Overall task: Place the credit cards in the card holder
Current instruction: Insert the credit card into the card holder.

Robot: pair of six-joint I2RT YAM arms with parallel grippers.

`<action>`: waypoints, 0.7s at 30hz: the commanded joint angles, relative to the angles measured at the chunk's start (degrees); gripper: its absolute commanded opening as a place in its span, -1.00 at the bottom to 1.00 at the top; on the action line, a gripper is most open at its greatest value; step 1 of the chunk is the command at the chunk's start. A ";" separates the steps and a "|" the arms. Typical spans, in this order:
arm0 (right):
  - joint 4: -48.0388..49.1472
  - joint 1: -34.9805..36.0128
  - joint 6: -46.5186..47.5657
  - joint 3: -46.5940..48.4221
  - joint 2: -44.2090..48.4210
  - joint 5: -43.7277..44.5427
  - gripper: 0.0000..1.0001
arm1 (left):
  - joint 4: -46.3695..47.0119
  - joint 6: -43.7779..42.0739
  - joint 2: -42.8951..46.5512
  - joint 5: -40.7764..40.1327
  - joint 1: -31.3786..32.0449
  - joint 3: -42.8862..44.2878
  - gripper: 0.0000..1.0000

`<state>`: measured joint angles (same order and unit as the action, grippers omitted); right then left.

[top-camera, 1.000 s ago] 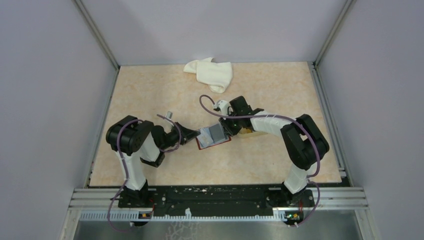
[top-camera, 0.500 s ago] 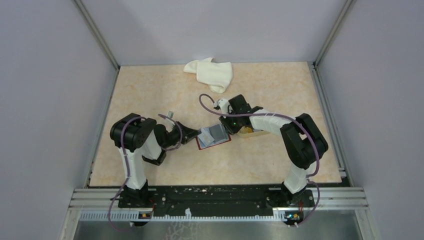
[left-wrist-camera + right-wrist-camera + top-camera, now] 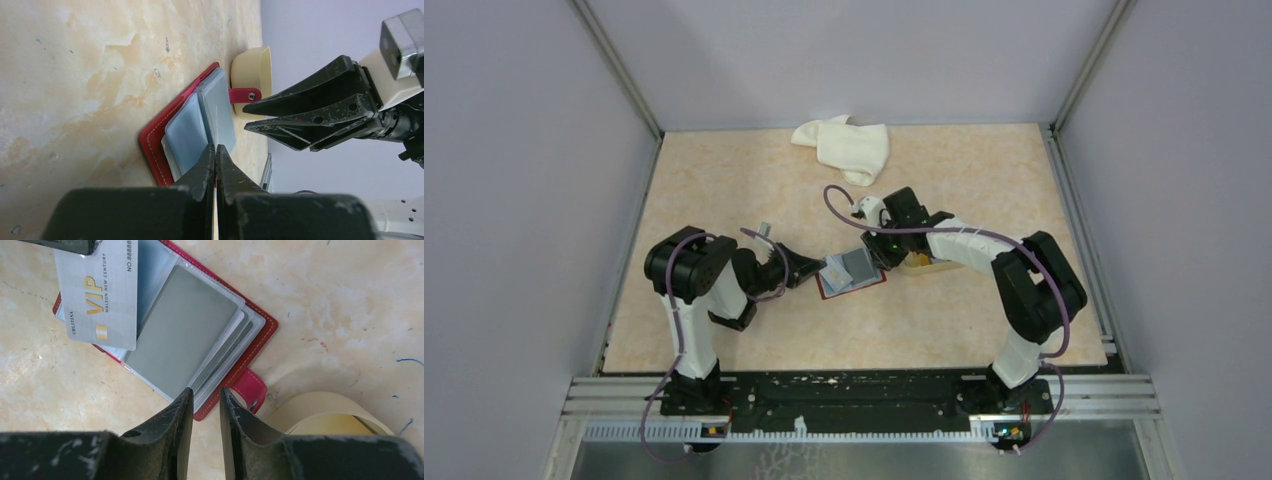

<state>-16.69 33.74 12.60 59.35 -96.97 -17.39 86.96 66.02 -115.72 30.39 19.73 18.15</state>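
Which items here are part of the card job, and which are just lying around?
In the job:
card holder, lying open
VIP credit card, pinched in the left gripper
right gripper, jaws slightly apart over the holder

Lying about:
beige tray, beside the holder
white cloth, at the far edge

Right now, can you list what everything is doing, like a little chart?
card holder: red, open flat, clear sleeves showing
VIP card: silver, not tucked in yet
left jaws: shut on VIP card
right jaws: slightly apart, by the snap tab
tray: beige, beside the holder
cloth: white, at the far edge
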 commanded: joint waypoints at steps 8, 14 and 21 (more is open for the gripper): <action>-0.22 0.80 -1.25 2.17 -1.26 -3.26 -0.48 | 4.39 -4.09 2.44 -1.04 1.31 2.65 -1.00; -0.28 0.80 -1.44 2.26 -1.38 -3.53 -0.47 | 1.97 -3.96 2.95 -1.23 1.97 2.42 -1.00; -0.41 0.80 -1.44 2.26 -1.47 -3.53 -0.48 | -0.88 -3.70 3.75 -2.34 2.31 1.59 -1.00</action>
<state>-17.61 33.71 11.75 59.35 -98.15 -19.84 85.97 63.16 -113.95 29.15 21.65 20.18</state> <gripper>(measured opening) 0.263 0.007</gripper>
